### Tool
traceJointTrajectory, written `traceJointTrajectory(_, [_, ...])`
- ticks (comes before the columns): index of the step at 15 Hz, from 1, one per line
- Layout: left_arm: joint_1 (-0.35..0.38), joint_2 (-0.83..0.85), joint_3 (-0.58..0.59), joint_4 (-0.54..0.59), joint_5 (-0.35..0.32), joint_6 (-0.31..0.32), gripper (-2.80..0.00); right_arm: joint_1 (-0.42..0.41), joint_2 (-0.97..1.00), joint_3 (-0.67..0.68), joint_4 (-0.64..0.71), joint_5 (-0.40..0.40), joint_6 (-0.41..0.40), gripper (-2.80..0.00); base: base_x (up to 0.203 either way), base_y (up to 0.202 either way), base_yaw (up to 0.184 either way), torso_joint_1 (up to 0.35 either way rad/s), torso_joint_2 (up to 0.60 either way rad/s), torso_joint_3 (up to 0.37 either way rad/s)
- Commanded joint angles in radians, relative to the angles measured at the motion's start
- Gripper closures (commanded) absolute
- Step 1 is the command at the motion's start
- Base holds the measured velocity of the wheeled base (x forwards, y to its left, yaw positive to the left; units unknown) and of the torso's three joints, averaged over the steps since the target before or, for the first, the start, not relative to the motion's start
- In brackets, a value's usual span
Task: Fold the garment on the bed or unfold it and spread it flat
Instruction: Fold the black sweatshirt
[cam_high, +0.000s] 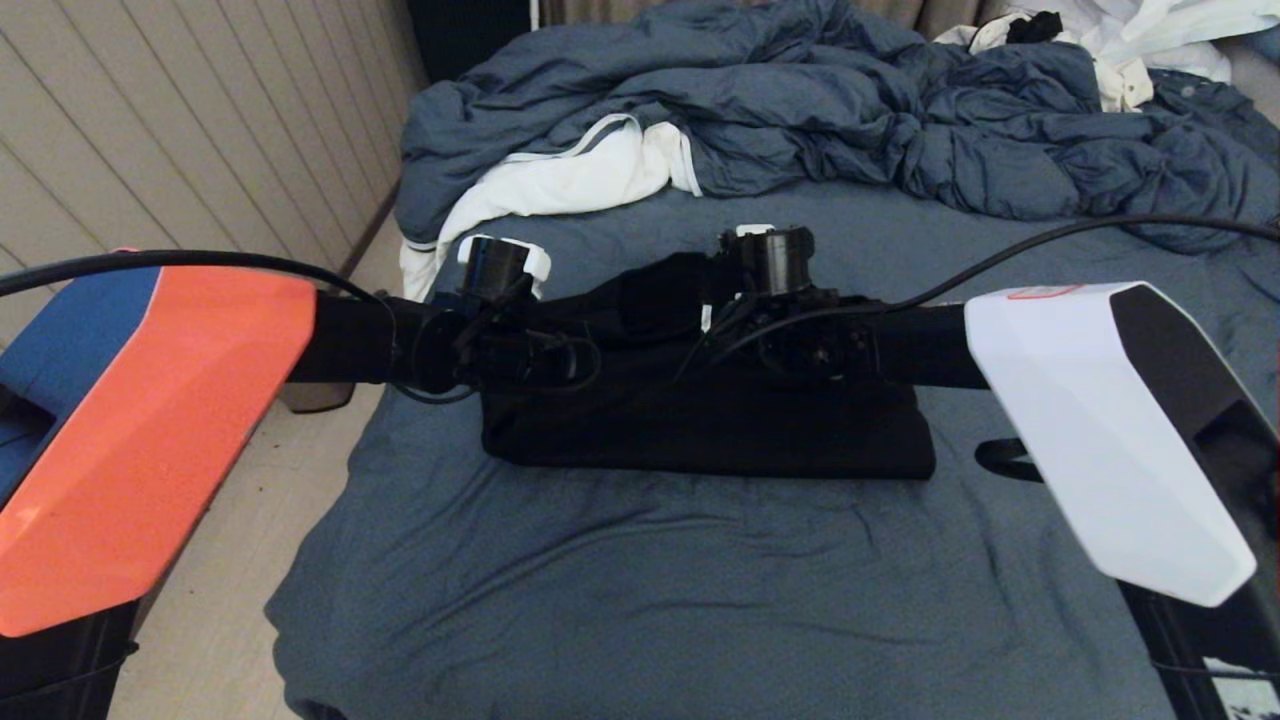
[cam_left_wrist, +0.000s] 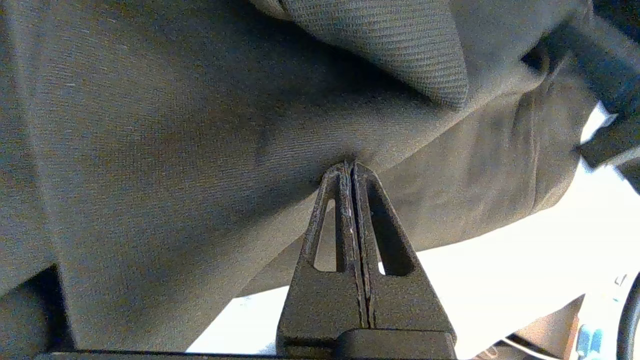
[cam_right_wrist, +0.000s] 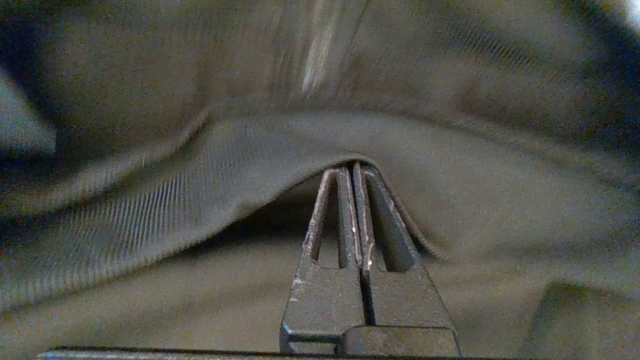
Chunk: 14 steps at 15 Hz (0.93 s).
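— What colour is the hoodie (cam_high: 700, 420) under me?
— Plain black, no print; close up, its weave shows fine diagonal ribs.
— And the bed (cam_high: 640, 580)?
— Blue-grey, heathered. The duvet (cam_high: 800, 110) behind is the same blue-grey, with a white lining (cam_high: 560, 180) turned out.
— My arms?
— My left shell (cam_high: 150, 430) is orange with a blue patch; my right shell (cam_high: 1090, 430) is white. My left claw (cam_left_wrist: 350, 167) and right claw (cam_right_wrist: 352, 167) are black.
— The wall (cam_high: 190, 120)?
— Beige, in slanting boards.
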<state>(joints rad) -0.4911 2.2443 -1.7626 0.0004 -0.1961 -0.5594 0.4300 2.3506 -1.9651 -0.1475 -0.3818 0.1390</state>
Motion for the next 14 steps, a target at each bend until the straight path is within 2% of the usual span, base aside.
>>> traceJointTrajectory(1, [0.000,0.003,0.002,-0.005,0.000,-0.005,0.00,0.000,0.017,0.000,-0.076,-0.037,-0.021,0.00,0.000,0.000,0.000,0.000,0.00,0.000])
traceJointTrajectory(4, [0.000,0.005,0.000,-0.007,0.000,-0.007,0.00,-0.003,0.026,0.000,-0.211,-0.145,-0.075,0.00,0.000,0.000,0.000,0.000,0.00,0.000])
traceJointTrajectory(8, [0.000,0.001,-0.001,-0.007,0.001,-0.007,0.00,-0.036,-0.005,0.001,-0.324,-0.222,-0.137,0.00,0.000,0.000,0.000,0.000,0.00,0.000])
traceJointTrajectory(12, [0.016,-0.078,0.013,-0.005,0.000,-0.006,0.00,-0.054,-0.126,0.038,-0.299,-0.265,-0.141,0.00,0.000,0.000,0.000,0.000,0.00,0.000])
traceJointTrajectory(14, [0.040,-0.145,0.039,-0.003,-0.005,-0.003,0.00,-0.130,-0.198,0.065,-0.222,-0.262,-0.138,0.00,0.000,0.000,0.000,0.000,0.00,0.000])
